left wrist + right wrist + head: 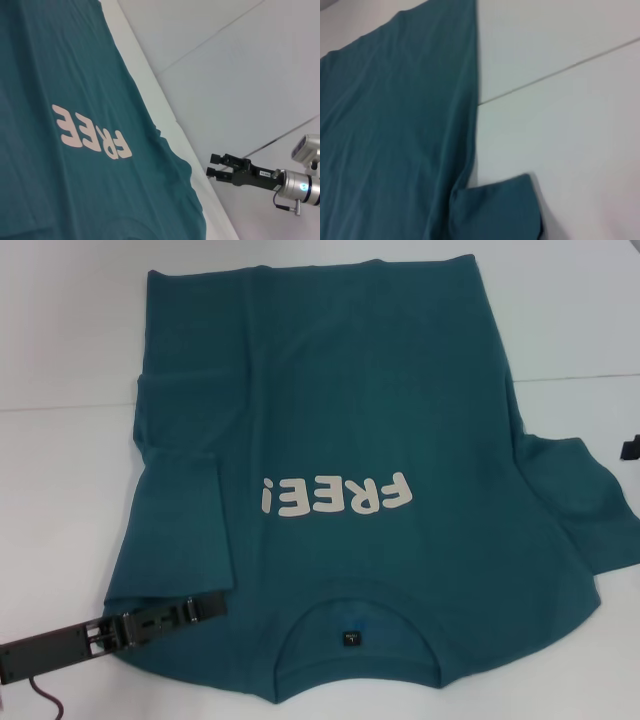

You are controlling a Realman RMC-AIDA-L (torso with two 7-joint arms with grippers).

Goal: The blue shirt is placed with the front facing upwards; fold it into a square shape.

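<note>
Closest to us, at the near edge of the white desk, lies the round neck of the blue shirt, with its small dark label inside the collar. We see the shirt spread front side up over the middle of the desk, its hem at the far side and the white "FREE!" lettering across the chest, reading upside down for us. On our left side the sleeve is folded inward and lies as a flap over the body of the shirt. Our left pincer lies low and nearly flat at the near left corner of the shirt, its tip resting on the cloth at the shoulder, just beside the bottom of that folded flap; we cannot tell if its fingers are closed or apart. On our right side the other sleeve is spread out flat on the desk. Our right pincer is beyond that sleeve, apart from the cloth and above the bare desk; in the left wrist view its two fingers stand a little apart, with nothing between them.
</note>
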